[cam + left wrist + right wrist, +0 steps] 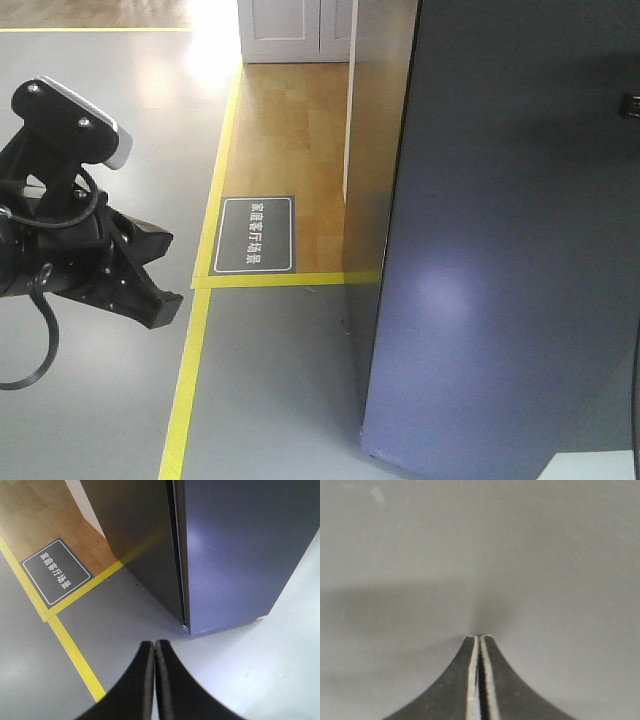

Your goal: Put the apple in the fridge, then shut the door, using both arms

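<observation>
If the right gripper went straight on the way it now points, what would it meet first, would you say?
Probably the plain grey flat surface directly ahead of the shut right gripper; its tips look nearly against it, though depth is unclear.

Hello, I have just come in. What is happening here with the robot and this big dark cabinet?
Nothing is being held at this moment. The dark grey fridge stands on the floor with its door partly open. The left hand is shut and empty, hanging in front of the fridge's lower corner. The right hand is also shut, its tips very close to a plain grey surface, perhaps the door. No apple shows in any view.
</observation>
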`<state>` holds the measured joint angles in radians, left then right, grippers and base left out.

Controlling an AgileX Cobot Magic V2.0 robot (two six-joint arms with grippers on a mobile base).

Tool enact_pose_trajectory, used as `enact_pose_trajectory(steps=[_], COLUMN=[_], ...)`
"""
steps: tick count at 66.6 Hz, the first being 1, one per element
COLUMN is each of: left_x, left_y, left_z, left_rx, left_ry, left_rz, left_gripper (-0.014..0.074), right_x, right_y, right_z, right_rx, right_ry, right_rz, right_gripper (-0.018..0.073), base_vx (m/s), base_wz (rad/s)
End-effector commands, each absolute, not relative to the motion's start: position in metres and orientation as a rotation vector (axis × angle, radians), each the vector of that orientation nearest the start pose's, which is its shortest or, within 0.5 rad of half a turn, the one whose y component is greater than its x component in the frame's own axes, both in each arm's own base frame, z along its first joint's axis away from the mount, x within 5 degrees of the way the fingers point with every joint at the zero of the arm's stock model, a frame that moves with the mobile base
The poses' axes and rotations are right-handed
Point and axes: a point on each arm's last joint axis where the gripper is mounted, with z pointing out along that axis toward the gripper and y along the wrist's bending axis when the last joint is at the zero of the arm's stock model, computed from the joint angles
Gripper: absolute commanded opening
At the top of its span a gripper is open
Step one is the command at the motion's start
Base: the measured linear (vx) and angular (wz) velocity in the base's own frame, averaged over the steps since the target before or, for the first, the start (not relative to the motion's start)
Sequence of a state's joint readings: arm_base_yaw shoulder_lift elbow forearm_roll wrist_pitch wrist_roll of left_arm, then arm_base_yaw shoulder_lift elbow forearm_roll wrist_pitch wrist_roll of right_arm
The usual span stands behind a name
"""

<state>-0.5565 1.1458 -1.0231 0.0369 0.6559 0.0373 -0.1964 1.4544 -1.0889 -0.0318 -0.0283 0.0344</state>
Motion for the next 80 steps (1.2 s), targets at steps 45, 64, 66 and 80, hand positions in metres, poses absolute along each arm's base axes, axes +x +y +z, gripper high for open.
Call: enact_pose_trajectory(steps=[45,64,66,80], left_x=[0.204,0.204,0.204,0.204], left_y=[-0.124,-0.124,-0.124,-0.124], left_z=[0.369,0.369,0.369,0.369], left_rx=[0.648,0.647,0.647,0.647], left_ry=[2.069,2.068,2.068,2.068], left_rz=[-0.262,-0.263,-0.263,-0.263], left_gripper=[-0.0006,-0.0006,-0.0006,-0.0006], right_x=[0.442,0.425,0.423,0.396], right_y=[-0.089,-0.079,-0.075,-0.036], right_z=[0.354,0.359,0.359,0.352], right_rx=[0.170,0.129,0.111,-0.032], right_ry=[1.729,1.907,1.931,1.990], right_rz=[-0.149,-0.168,-0.171,-0.148], right_gripper=[-0.0003,-0.0003,-0.0003,-0.0003], base_vx=[0.00,0.00,0.00,0.00], base_wz=[0.00,0.00,0.00,0.00])
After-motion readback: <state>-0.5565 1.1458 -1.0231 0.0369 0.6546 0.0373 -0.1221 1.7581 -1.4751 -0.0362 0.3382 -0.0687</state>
